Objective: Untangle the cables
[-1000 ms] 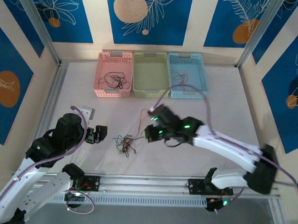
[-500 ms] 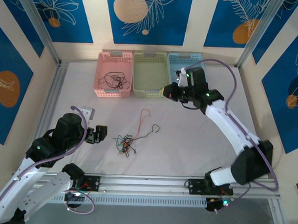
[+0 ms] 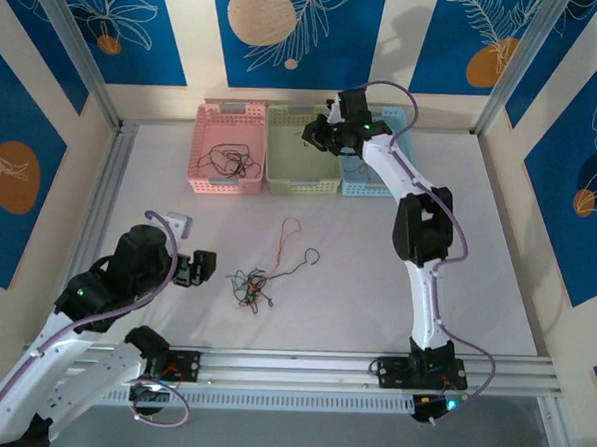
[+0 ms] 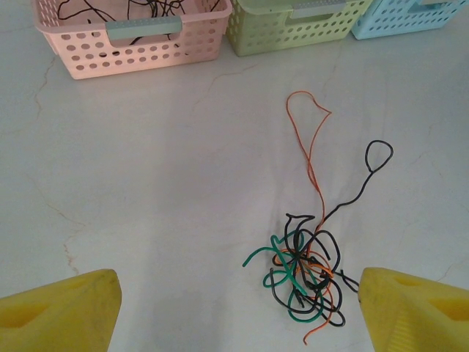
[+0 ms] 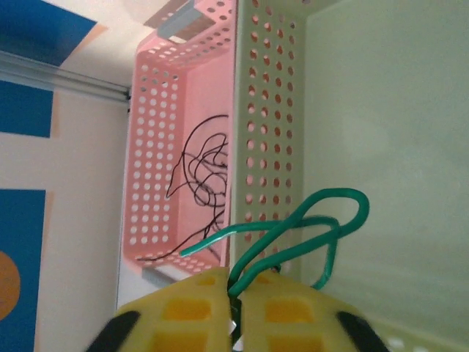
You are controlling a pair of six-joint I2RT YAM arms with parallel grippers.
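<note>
**Right gripper holding a green cable over the green basket.**
Its jaws are narrow and pinch the cable; best released once the loop hangs inside the basket's walls. The tangle of cables lies on the worktop well in front of the basket, as does the left gripper, jaws wide.

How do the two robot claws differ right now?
The left gripper stands wide open and empty, facing the wire tangle; the right gripper is pinched shut on a green wire. The left gripper sits near its base; the right gripper reaches far out over the green basket. Both have yellow fingers.
</note>
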